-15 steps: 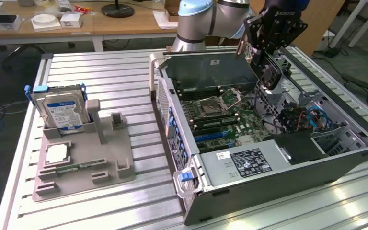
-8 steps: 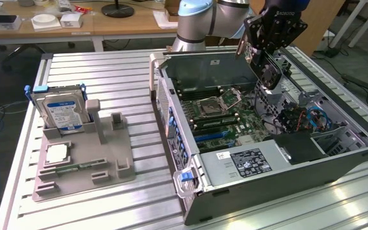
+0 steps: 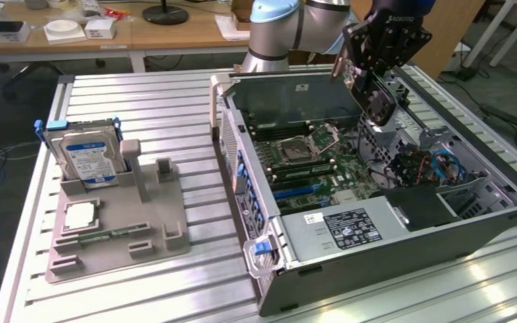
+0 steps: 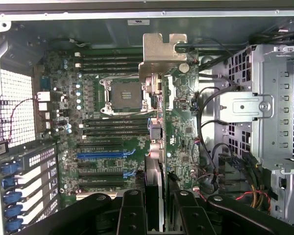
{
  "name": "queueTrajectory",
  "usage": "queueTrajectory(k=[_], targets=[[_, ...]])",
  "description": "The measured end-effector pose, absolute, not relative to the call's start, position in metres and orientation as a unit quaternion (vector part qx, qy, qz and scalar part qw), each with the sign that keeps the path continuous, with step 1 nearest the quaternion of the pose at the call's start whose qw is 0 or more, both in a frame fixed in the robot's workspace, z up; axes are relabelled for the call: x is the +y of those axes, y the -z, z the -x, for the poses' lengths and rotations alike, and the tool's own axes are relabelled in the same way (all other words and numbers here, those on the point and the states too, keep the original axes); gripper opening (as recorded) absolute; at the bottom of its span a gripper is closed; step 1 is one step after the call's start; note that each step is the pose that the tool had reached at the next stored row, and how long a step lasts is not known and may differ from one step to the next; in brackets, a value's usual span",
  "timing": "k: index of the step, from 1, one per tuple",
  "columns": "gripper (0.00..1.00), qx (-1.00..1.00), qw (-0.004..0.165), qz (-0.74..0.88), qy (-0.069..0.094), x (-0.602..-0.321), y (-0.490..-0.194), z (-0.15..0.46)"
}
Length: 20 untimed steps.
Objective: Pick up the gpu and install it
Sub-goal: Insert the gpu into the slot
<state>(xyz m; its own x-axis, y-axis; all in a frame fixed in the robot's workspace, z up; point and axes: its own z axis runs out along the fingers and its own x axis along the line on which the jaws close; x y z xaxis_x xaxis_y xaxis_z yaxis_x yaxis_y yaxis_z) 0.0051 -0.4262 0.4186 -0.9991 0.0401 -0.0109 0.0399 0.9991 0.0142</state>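
In the exterior view, the gripper (image 3: 369, 79) hung over the open case (image 3: 375, 259), its fingers closed on the gpu (image 3: 381, 102). The card was held on edge and clear of the motherboard (image 3: 311, 160), touching nothing else (its round fan faced the camera). It was held over the case, its long axis roughly level, above the side of the board towards the exterior view's right. The hard drive (image 3: 86, 158) stood well apart in its holder, at the exterior view's left.

In the wrist view, the gripper (image 4: 158, 198) was clamped on the gpu (image 4: 157, 147) from both sides. The card showed edge-on, running straight away from the fingers, with the silver bracket (image 4: 161, 51) at its far end. Beneath it, the blue slot (image 4: 100, 154) and its dark neighbours ran crosswise to that edge. I judged the card to be roughly at right angles to the slots rather than in line with them.
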Motion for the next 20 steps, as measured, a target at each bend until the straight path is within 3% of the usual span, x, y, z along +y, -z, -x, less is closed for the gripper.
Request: queueTrajectory(k=[20], targets=[[0.27,0.989,0.004,0.148,-0.008,-0.4262,-0.4183,-0.0051]])
